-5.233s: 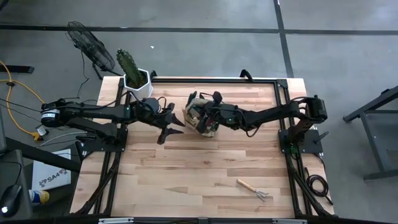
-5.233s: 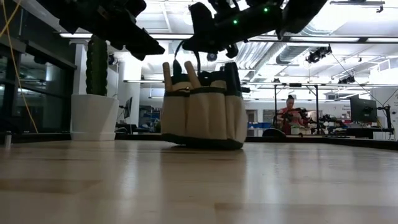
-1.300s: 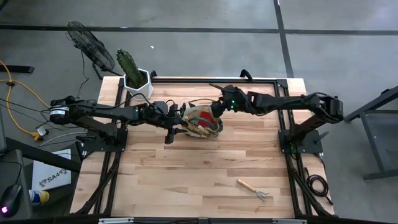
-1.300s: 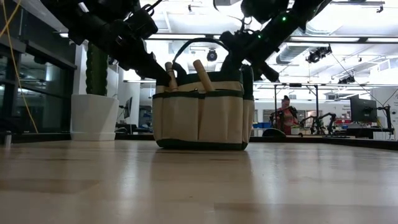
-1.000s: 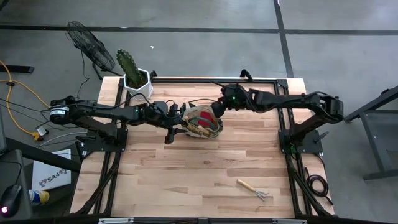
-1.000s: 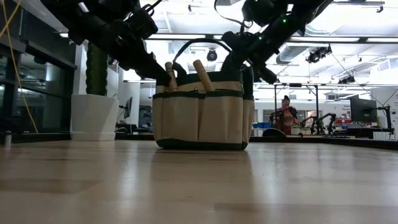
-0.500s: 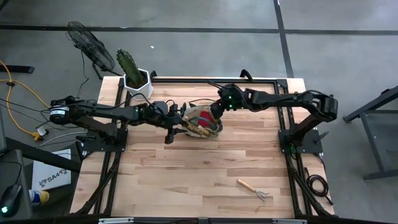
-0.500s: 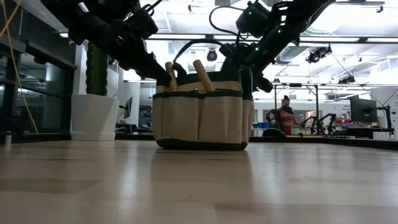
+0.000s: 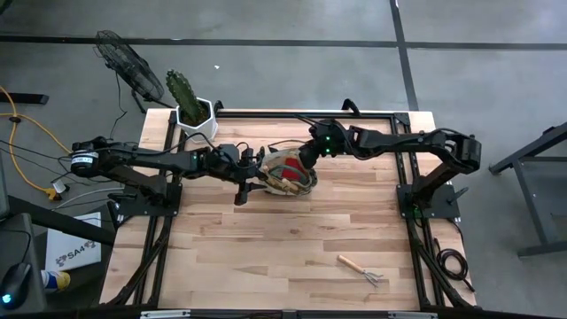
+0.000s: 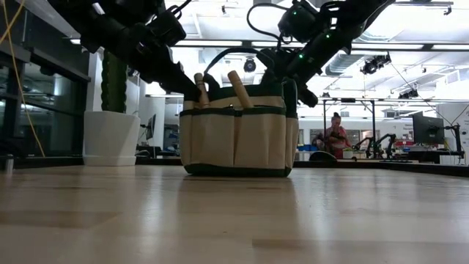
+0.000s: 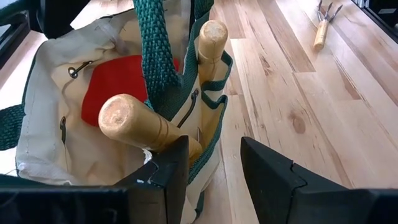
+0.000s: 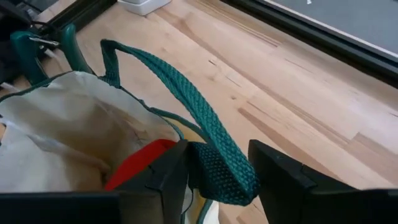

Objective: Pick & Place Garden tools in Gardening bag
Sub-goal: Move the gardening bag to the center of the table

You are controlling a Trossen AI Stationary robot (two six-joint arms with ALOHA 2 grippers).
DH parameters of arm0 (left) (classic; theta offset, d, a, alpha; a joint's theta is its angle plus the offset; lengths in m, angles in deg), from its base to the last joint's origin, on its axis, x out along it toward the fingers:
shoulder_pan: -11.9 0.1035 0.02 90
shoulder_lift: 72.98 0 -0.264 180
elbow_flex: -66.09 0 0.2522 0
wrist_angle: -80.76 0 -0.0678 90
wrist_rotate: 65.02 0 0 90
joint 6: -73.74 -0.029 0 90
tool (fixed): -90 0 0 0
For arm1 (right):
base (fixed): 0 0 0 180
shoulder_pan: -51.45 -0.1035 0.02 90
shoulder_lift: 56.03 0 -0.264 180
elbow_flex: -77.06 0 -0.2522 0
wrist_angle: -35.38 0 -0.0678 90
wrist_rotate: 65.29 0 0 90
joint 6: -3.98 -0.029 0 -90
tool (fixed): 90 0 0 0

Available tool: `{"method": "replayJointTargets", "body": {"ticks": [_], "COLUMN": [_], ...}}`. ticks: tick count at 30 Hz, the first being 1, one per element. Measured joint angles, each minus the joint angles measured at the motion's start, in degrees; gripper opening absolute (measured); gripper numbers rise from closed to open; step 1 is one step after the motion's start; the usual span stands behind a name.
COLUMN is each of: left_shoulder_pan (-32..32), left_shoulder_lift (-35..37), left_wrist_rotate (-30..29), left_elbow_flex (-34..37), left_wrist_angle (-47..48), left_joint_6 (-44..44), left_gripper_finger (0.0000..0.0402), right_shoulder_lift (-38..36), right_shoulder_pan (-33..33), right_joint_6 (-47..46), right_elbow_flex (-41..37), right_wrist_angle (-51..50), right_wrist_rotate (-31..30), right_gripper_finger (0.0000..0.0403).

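The tan gardening bag (image 9: 288, 174) with green trim stands upright on its base at the table's far middle; it also shows in the low view (image 10: 238, 128). Two wooden tool handles (image 11: 140, 124) (image 11: 211, 40) stick up out of it, and a red piece (image 11: 118, 81) lies inside. My left gripper (image 9: 251, 183) is at the bag's left rim, part open around its wall. My right gripper (image 9: 306, 159) is over the bag's far right rim, closing on a green loop handle (image 12: 180, 87). A wooden-handled rake (image 9: 361, 270) lies flat near the table's near right corner. My left gripper has the bag's rim and pocket wall (image 11: 211, 146) between its two fingers, one finger inside the bag and one outside. It slants down from the table's left. The bag stands on its base on the table. My right gripper has the green loop handle's webbing (image 12: 214, 158) between its two fingers, close to the end fixed at the bag's rim. It slants down from the table's right. The handle rises in an arch (image 10: 234, 53) above the bag, which stays on the table.
A white pot with a cactus (image 9: 195, 113) stands at the table's far left corner. A fan (image 9: 128, 64) is on the floor beyond it. Bare wood (image 9: 266, 248) fills the near half of the table. A person (image 10: 335, 133) is far behind.
My right gripper has moved down and toward the table's right and now sits closer over the bag's rim. The bag has turned a little and my left gripper has moved down.
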Motion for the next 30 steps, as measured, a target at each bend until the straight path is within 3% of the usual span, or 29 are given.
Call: {"method": "replayJointTargets", "body": {"ticks": [5,12,18,30], "left_shoulder_pan": [0.0,0.0,0.0,0.0], "left_shoulder_lift": [0.0,0.0,0.0,0.0], "left_wrist_rotate": [0.0,-3.3,-5.6,-20.0], "left_elbow_flex": [0.0,-0.1,-0.1,-0.1], "left_wrist_angle": [0.3,2.9,3.1,3.6], "left_joint_6": [0.0,0.1,0.1,0.3], "left_gripper_finger": [0.0143,0.0143,0.0143,0.0143], "right_shoulder_lift": [0.0,-0.1,-0.1,-5.7], "right_shoulder_pan": [0.0,0.0,-0.2,-4.3], "right_joint_6": [1.4,5.2,5.4,3.9], "right_elbow_flex": [0.0,0.0,0.0,0.0], "right_wrist_angle": [0.0,0.0,-0.1,-5.2], "right_wrist_rotate": [0.0,-0.1,-0.1,-0.2], "right_gripper_finger": [0.0111,0.0013,0.0005,0.0005]}}
